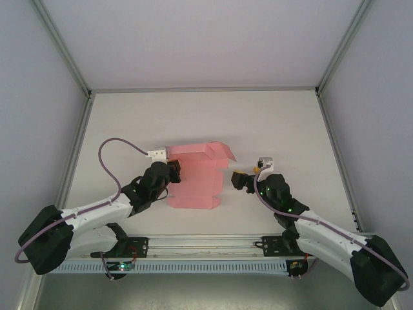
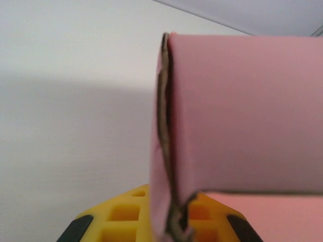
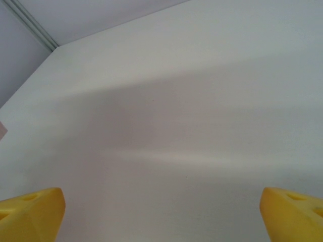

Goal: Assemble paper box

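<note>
Left gripper (image 1: pixel 175 170) is clamped on an edge of the box (image 1: pixel 199 182), which lies just left of the wide-open, empty right gripper (image 1: pixel 242 178).

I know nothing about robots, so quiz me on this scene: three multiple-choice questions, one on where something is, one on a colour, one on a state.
1. Where on the white table is the pink paper box?
A) in the far right corner
B) near the middle, between the left hand and the right hand
C) on top of an arm

2. What colour are the right hand's fingers?
A) blue
B) green
C) yellow

3. How is the right hand?
A) shut on the box
B) open and empty
C) gripping a pen

Answers:
1 B, the top view shows a hand on each side of it.
2 C, the right wrist view shows yellow tips.
3 B, its fingers stand wide apart over bare table.
</note>
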`<action>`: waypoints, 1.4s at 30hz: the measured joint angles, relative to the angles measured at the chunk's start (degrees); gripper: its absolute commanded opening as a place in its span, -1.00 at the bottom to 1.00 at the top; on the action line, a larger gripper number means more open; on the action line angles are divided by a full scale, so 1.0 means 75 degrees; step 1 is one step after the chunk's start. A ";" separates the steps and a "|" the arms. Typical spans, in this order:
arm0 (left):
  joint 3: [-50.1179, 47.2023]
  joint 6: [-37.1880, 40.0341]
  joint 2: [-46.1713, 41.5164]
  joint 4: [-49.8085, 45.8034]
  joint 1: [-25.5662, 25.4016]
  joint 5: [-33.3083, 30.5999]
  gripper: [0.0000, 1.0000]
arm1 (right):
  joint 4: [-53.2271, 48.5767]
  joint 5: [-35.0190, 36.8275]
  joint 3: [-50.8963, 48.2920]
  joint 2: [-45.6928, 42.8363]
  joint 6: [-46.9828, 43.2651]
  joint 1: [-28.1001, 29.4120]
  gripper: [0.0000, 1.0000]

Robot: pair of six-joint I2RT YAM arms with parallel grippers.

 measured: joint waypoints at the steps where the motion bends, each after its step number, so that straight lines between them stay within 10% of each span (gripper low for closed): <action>1: 0.0000 0.0000 0.0023 0.0000 0.0000 0.0032 -1.00 | 0.0169 -0.0023 0.0047 0.0189 -0.0009 0.0000 0.97; 25: 0.0000 0.0000 0.0373 0.0189 0.0000 0.0108 -1.00 | 0.1309 -0.0766 0.1763 0.2550 -0.0787 0.0463 0.96; 42: -0.0189 -0.0052 0.0294 0.0219 0.0003 -0.0117 -1.00 | 0.1020 0.1792 0.2264 0.3255 -0.1300 0.1661 0.96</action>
